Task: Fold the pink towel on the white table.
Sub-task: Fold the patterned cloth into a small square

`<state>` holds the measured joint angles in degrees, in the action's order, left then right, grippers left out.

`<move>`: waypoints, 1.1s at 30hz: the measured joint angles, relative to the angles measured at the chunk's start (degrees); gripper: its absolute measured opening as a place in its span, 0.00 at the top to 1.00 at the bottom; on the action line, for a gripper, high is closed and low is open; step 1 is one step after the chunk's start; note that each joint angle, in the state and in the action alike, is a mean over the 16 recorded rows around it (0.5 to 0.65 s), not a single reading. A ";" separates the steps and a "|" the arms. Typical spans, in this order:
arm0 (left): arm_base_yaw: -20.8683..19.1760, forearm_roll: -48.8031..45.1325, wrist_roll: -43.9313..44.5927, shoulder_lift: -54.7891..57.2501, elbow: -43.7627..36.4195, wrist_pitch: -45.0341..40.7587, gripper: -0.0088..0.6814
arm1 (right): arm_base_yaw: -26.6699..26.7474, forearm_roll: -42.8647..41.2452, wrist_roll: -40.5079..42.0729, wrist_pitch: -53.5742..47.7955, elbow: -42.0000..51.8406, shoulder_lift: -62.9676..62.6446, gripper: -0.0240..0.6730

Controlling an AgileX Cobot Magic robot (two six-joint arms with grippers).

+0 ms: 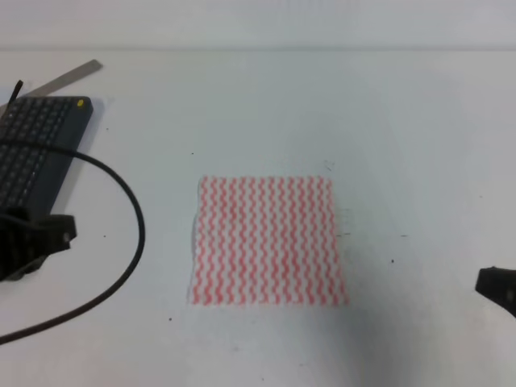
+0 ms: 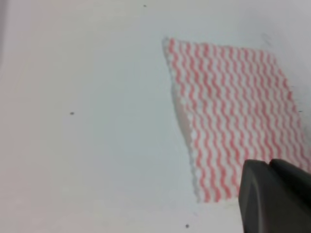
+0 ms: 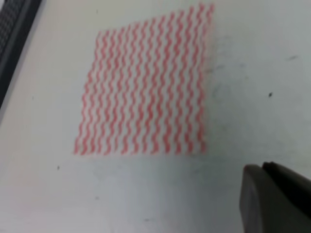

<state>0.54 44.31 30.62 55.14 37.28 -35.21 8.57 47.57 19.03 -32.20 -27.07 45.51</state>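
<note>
Pink towel (image 1: pixel 268 240) lies flat and unfolded mid white worktop (image 1: pixel 403 121), so folding looks not yet begun; this reads as the approach step. Left gripper (image 1: pixel 36 238) and right gripper (image 1: pixel 498 288) sit well apart from it at the side edges, holding nothing; can't tell how far the fingers are open. Next move likely needs pinching a thin near edge or corner.
</note>
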 joint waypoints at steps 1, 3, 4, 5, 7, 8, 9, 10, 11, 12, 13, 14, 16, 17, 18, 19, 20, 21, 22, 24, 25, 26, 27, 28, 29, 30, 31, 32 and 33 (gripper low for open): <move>0.68 1.52 1.67 0.92 0.06 0.24 0.99 | 0.05 1.07 1.10 -0.36 -0.47 1.10 0.99; 2.39 4.12 4.24 2.54 0.09 1.18 0.99 | 0.34 3.44 3.51 -1.07 -1.45 3.28 0.99; 3.56 5.36 5.36 3.33 0.09 1.91 0.99 | 0.79 4.79 4.74 -1.41 -2.08 4.45 0.99; 4.78 6.16 6.12 4.09 0.09 2.70 0.99 | 1.28 6.09 5.95 -1.69 -2.72 5.61 0.99; 7.59 7.35 7.24 5.61 0.09 4.60 0.99 | 2.73 8.67 8.33 -2.03 -4.13 7.95 0.99; 9.14 7.82 7.57 6.37 0.09 5.69 0.99 | 3.64 9.93 9.48 -1.90 -4.87 9.12 0.99; 10.69 8.21 7.72 7.15 0.09 6.78 0.99 | 4.67 11.15 10.56 -1.77 -5.64 10.28 0.99; 12.24 8.53 7.79 7.91 0.09 7.86 0.99 | 5.80 12.31 11.57 -1.50 -6.40 11.41 0.99; 13.78 8.91 7.86 8.66 0.09 8.90 0.99 | 7.00 13.34 12.49 -1.06 -7.15 12.51 0.99; 15.30 9.22 7.80 9.40 0.09 9.93 0.99 | 8.21 14.27 13.29 -0.53 -7.86 13.54 0.99; 16.69 9.35 7.68 10.11 0.09 10.90 0.99 | 9.42 15.09 13.96 0.11 -8.53 14.56 0.99; 18.06 9.51 7.60 10.83 0.09 11.86 0.99 | 10.61 15.79 14.53 0.80 -9.18 15.56 0.99; 20.33 9.75 7.36 12.10 0.09 13.46 0.99 | 12.99 16.67 15.10 2.30 -10.29 17.43 0.99; 21.20 9.85 7.23 12.69 0.09 14.06 0.99 | 14.13 16.93 15.19 3.06 -10.76 18.30 0.99; 22.04 9.99 7.12 13.24 0.09 14.65 0.99 | 15.22 17.11 15.18 3.81 -11.20 19.18 0.99; 22.59 10.08 7.00 13.73 0.09 15.03 0.99 | 16.20 17.19 15.05 4.56 -11.55 20.00 0.99; 22.99 10.16 6.88 14.20 0.10 15.30 0.99 | 16.93 17.15 14.87 5.30 -11.77 20.75 0.99; 23.31 10.28 6.77 14.61 0.10 15.55 0.99 | 17.62 17.16 14.67 5.96 -11.98 21.51 0.99; 23.50 10.42 6.68 14.92 0.10 15.72 0.99 | 18.14 17.13 14.47 6.52 -12.12 22.25 0.98; 23.60 10.59 6.57 15.43 0.12 15.90 0.99 | 18.80 16.95 13.98 7.26 -12.26 23.67 0.97; 23.61 10.62 6.64 15.62 0.12 15.96 0.99 | 18.95 16.78 13.61 7.52 -12.29 24.38 0.95; 23.61 10.62 6.69 15.77 0.13 16.04 0.99 | 19.00 16.52 13.16 7.66 -12.29 25.09 0.93; 23.61 10.62 6.76 15.85 0.13 16.14 0.99 | 18.99 16.19 12.62 7.65 -12.29 25.79 0.91; 23.61 10.62 6.83 15.91 0.13 16.23 0.99 | 18.95 15.78 12.01 7.57 -12.29 26.50 0.89; 23.61 10.62 6.89 15.95 0.13 16.33 0.99 | 18.93 15.30 11.30 7.40 -12.28 27.21 0.87; 23.61 10.63 6.95 15.99 0.13 16.42 0.99 | 18.91 14.77 10.55 7.21 -12.28 27.93 0.85; 23.61 10.63 7.00 16.01 0.13 16.52 0.99 | 18.89 14.24 9.81 7.02 -12.28 28.64 0.83; 23.61 10.62 7.05 16.07 0.14 16.64 0.99 | 18.88 13.70 9.08 6.84 -12.28 29.36 0.81; 23.61 10.60 7.10 16.12 0.14 16.76 0.99 | 18.87 13.16 8.33 6.66 -12.29 30.07 0.78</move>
<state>24.15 54.90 37.72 71.26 37.42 -18.45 27.45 60.73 27.37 -25.53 -39.35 75.58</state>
